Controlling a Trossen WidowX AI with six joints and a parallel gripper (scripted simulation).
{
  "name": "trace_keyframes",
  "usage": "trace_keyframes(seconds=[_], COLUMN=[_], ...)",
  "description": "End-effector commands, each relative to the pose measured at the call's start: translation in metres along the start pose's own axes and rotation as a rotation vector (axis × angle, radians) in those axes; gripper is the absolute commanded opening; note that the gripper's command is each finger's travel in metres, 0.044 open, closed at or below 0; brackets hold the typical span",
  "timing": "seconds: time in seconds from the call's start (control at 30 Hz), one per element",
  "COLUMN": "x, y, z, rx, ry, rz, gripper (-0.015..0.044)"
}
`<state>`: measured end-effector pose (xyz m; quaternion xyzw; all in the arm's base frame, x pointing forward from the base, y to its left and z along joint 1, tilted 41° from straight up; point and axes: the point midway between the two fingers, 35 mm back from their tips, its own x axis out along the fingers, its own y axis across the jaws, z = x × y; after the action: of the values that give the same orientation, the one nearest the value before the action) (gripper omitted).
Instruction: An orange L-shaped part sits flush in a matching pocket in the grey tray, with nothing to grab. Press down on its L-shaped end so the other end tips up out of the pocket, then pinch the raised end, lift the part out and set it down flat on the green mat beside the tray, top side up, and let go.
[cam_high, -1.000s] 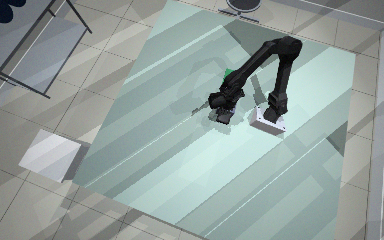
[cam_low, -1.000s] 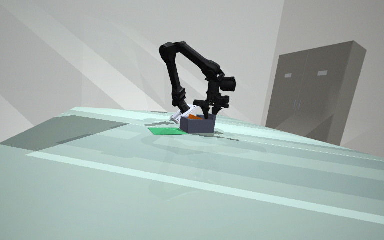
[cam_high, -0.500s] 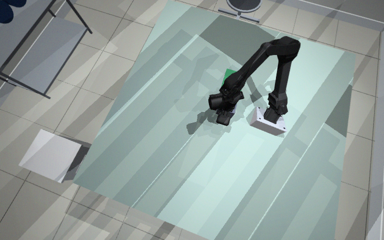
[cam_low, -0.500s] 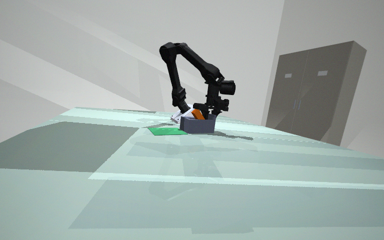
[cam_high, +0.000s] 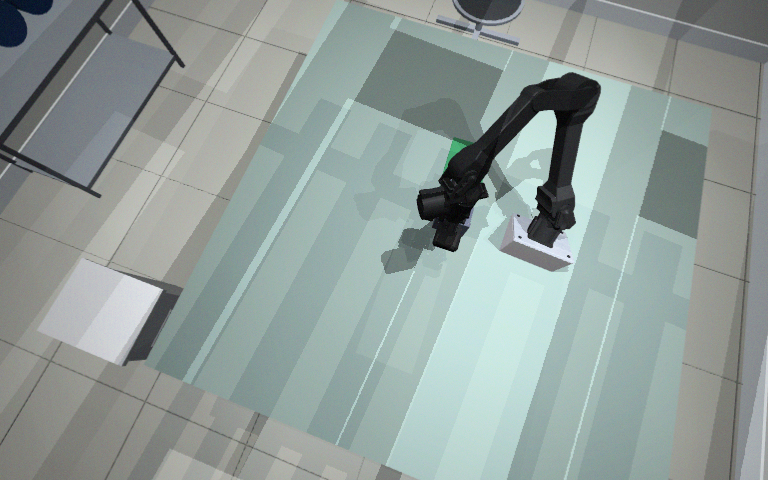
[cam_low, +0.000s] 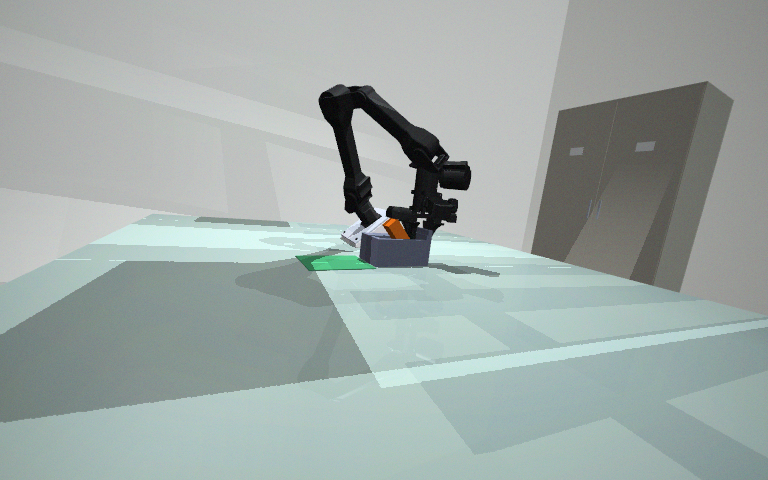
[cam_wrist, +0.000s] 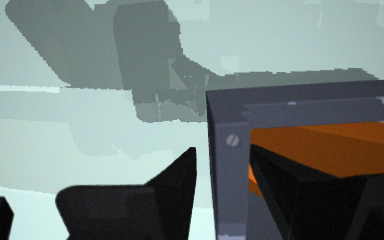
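The orange part (cam_low: 395, 228) (cam_wrist: 315, 150) is tilted in the grey tray (cam_low: 396, 253) (cam_wrist: 232, 185). Its end toward the green mat (cam_high: 457, 148) (cam_low: 334, 262) stands up above the tray's rim; its other end is low in the pocket. My gripper (cam_low: 423, 232) (cam_wrist: 221, 151) is open, pointing down at the tray's end away from the mat. In the wrist view one finger is over the part's low end inside the tray, and the other is outside the tray wall. Nothing is between the fingers but that wall. The arm hides the part and most of the tray in the top view.
The arm's white base block (cam_high: 535, 251) stands beside the tray. The raised tray wall is close to the fingers. The mat lies flat next to the tray's opposite end, partly under the arm in the top view. A cabinet (cam_low: 628, 186) stands far behind.
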<state>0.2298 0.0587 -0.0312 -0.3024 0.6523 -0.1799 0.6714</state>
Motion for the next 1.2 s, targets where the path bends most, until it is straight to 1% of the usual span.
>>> trace_keyframes(seconds=[0.0,0.43,0.53,0.7,0.73,1.17], x=[0.000,-0.015,-0.036,-0.098,-0.106,-0.104], y=[0.000,0.011,0.010,0.002,0.001,0.001], z=[0.000,-0.001,0.001,0.000,-0.001,-0.001], rx=[0.000,-0.008,-0.009,-0.009,-0.009,-0.017], ry=[0.000,0.005,0.005,0.006,0.007,0.006], rz=[0.000,-0.007,-0.005,-0.005,-0.005,-0.010], gripper=[0.0180,0.0180,0.0180,0.0180,0.0180,0.0180])
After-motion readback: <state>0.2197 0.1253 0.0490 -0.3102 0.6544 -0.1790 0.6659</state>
